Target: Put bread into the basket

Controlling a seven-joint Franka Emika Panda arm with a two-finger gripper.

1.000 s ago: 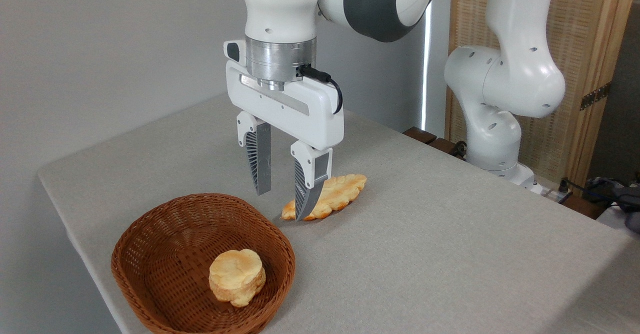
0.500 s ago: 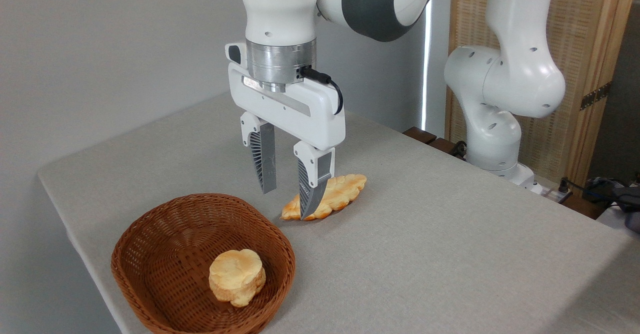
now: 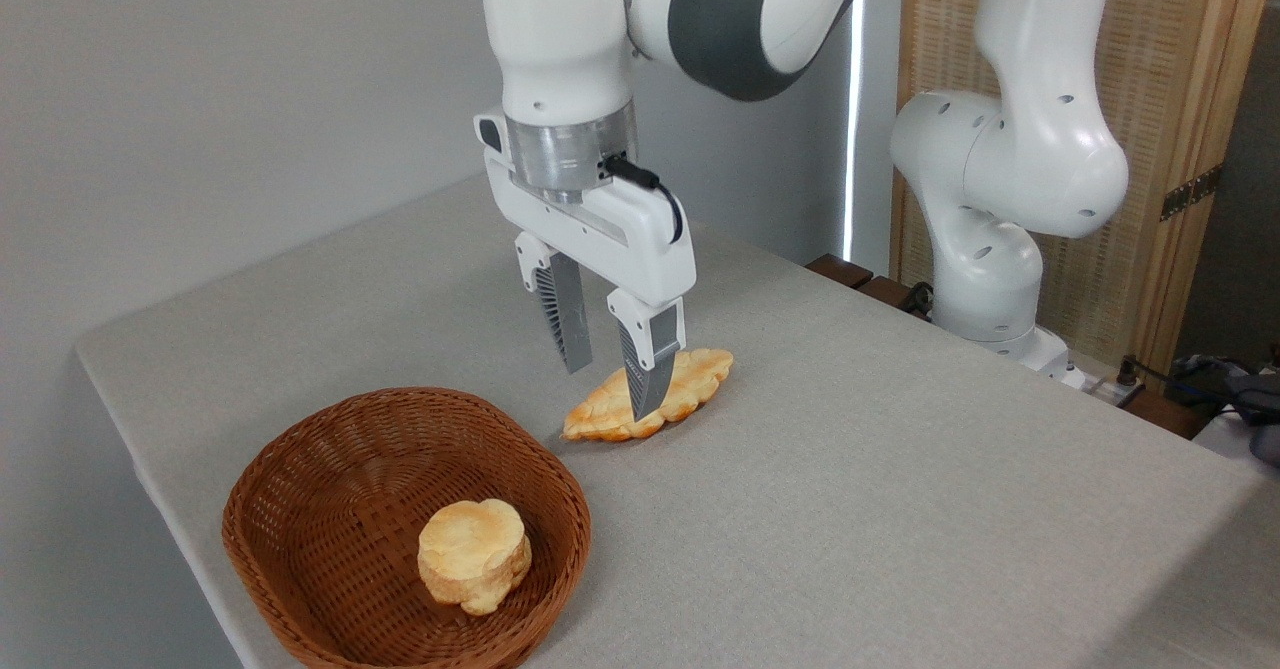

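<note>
Camera view: white robot gripper hangs over the long golden-yellow braided bread, fingers apart. Bread lies on the grey table, just beside the brown woven wicker basket holding a round pale-yellow bun.

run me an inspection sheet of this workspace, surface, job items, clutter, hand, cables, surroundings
surface: grey cloth-covered table, no spills or stains seen.
job's things: bread lies flat on the table, outside the basket and just beyond its far right rim; the basket sits at the near left corner.
clutter: a round bun already lies in the basket; nothing else seen on the table.
hand: hand open, pointing down over the bread's middle, holding nothing; contact cannot be told.
cables: a short black cable loops at the wrist; more cables past the table's right edge.
surroundings: plain grey wall behind, woven wooden screen at right.
</note>
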